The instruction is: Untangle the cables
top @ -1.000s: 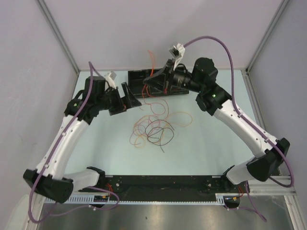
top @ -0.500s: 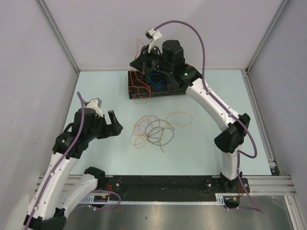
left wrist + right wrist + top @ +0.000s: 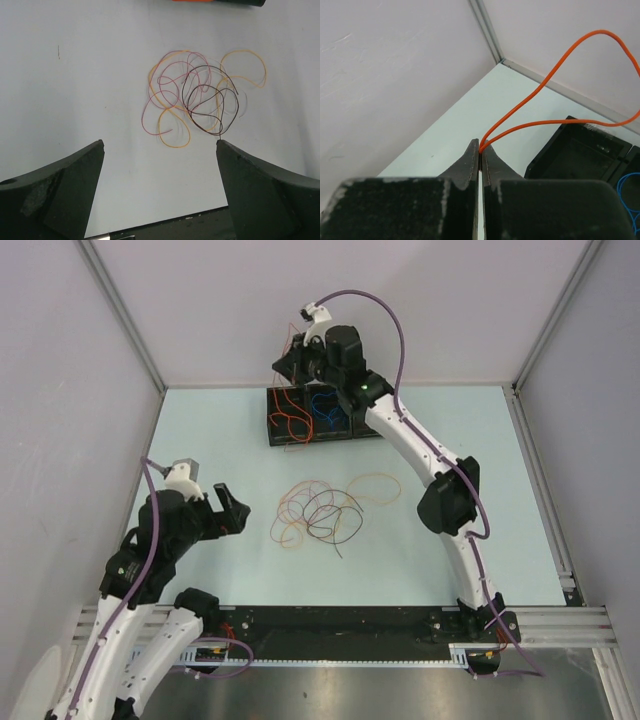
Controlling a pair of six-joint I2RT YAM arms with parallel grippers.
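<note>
Top external view: the right gripper [image 3: 291, 364] is raised above the black tray [image 3: 272, 416] at the far edge of the table [image 3: 480, 440]. The left gripper [image 3: 232, 508] is above the near-left part of the table, beside the tangle of cables [image 3: 320, 510] but apart from it. Right wrist view: the right gripper [image 3: 480, 148] has its jaws closed tip to tip, pinching an orange cable [image 3: 547, 121]. From the pinch point the cable rises in a loop over the tray [image 3: 575, 150]. A blue cable [image 3: 627, 200] lies in the tray compartment at the lower right of this view. From above, orange cable [image 3: 288, 423] lies in the tray's left compartment and the blue cable [image 3: 328, 408] in the one beside it. Left wrist view: the left gripper [image 3: 160, 145] is spread wide and holds nothing. The tangle [image 3: 195, 100] lies flat on the table beyond its fingertips. It comprises pink-red, orange-yellow and black loops crossing one another, with one yellow loop [image 3: 250, 70] at its right edge.
</note>
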